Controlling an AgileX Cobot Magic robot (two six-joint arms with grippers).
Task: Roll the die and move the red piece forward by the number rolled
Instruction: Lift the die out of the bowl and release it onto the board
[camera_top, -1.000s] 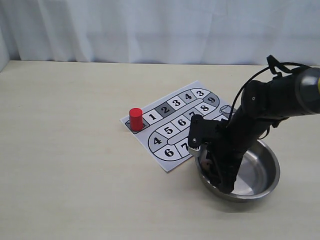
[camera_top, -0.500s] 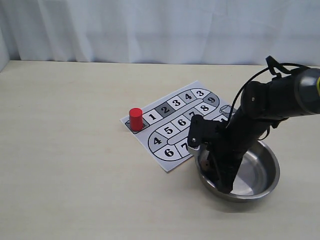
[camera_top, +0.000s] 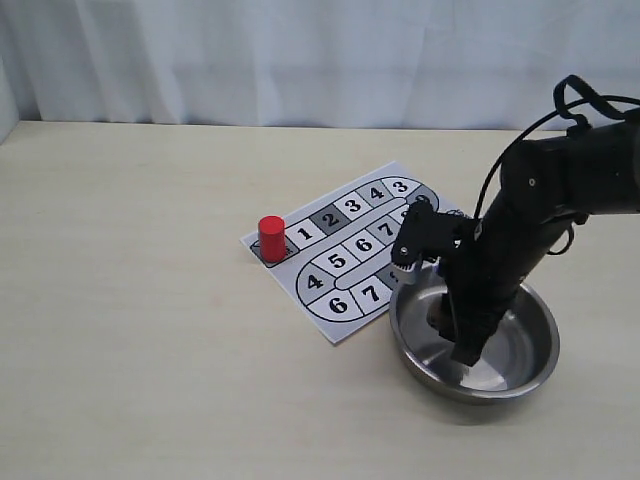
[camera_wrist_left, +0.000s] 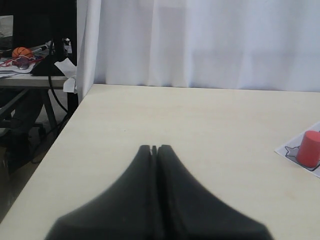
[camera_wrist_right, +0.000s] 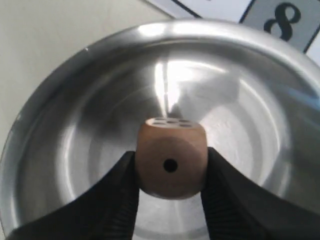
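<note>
Steel bowl (camera_top: 537, 332) beside the numbered board (camera_top: 340, 260) — pale table (camera_top: 150, 330), white curtain (camera_top: 300, 60).

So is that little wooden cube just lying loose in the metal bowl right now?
No, the die is pinched between the fingers of the right gripper, with the metal bowl behind it.

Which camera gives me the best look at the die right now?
The right wrist view: the die fills the centre, clamped between the fingers over the bowl, one-pip face toward the camera. In the exterior view the arm largely hides it. The left wrist view does not show it.
</note>
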